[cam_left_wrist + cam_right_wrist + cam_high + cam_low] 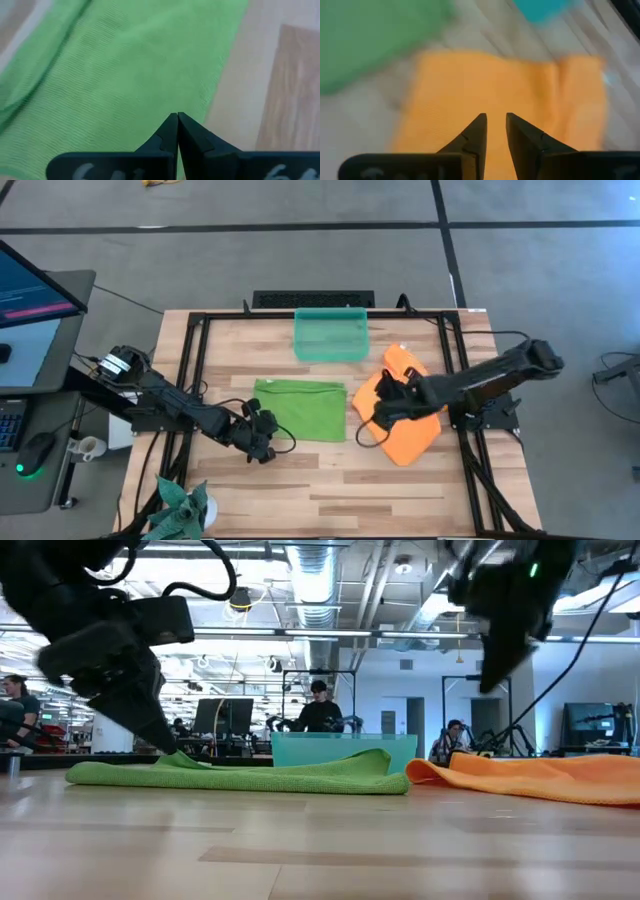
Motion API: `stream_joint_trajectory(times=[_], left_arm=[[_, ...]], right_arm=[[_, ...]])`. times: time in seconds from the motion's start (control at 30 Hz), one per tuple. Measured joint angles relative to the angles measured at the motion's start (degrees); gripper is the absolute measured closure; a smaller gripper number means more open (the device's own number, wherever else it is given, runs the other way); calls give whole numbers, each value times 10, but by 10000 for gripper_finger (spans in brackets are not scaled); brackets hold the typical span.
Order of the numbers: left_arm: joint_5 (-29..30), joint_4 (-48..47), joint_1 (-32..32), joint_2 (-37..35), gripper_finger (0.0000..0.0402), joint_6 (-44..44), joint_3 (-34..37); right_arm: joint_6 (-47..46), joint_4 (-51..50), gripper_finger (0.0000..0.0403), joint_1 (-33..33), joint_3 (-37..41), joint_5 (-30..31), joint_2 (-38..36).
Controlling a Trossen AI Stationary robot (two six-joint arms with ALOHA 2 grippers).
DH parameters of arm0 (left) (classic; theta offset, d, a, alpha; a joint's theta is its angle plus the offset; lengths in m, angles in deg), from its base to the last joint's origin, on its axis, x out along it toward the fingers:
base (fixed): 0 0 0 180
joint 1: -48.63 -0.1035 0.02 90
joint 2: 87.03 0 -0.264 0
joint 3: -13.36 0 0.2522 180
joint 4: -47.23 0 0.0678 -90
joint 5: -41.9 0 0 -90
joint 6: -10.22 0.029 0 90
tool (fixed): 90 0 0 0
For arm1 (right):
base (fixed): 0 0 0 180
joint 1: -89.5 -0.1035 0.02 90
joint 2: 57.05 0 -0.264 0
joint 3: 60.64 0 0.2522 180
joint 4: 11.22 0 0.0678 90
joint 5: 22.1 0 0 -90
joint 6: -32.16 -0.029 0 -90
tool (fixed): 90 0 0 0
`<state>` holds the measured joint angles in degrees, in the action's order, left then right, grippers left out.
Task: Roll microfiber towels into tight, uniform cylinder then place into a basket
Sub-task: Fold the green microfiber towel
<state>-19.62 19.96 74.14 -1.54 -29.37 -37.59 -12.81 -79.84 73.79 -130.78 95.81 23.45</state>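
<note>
The green towel (302,408) lies flat near the middle of the wooden worktop (400,490), folded into a rectangle. The orange towel (405,435) lies just to its right, rumpled and skewed, with one corner reaching toward the basket (331,335). The teal basket sits at the far edge of the worktop, behind the gap between the two towels and apart from both.

The left end effector (262,442) is down at the near-left corner of the green towel. Its fingers (170,132) are clenched tight together, tips at the edge of the cloth; whether any fabric is pinched between them I cannot tell. The right end effector (385,405) hangs above the left part of the orange towel, its fingers (476,131) slightly parted with nothing between them, clear of the cloth in the low view.

A spiky plant-like thing (182,505) stands at the near-left corner of the worktop.
</note>
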Motion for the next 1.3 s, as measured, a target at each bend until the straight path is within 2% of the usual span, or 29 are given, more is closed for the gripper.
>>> stream_joint_trajectory(times=[0.1,0.23,0.37,0.43,0.7,0.93,1.1,1.3], left_arm=[[9,45,-15,0,401,12,0],[3,151,-31,0,401,75,0],[3,234,-43,0,401,136,0],[-1,255,-49,0,401,159,-2],[-4,255,-73,0,401,205,-40],[-12,255,-80,2,401,202,-45],[-23,285,-82,58,401,201,-55],[-27,258,-89,117,401,227,-101]], right_arm=[[25,56,308,-43,0,53,-38],[53,105,308,-88,-1,176,-86],[43,113,308,-126,-1,279,-120],[30,112,308,-142,-1,303,-125],[29,116,308,-187,-1,306,-102],[33,129,308,-175,-1,308,-98],[34,133,308,-157,-1,307,-98],[34,135,308,-153,-1,306,-98]])
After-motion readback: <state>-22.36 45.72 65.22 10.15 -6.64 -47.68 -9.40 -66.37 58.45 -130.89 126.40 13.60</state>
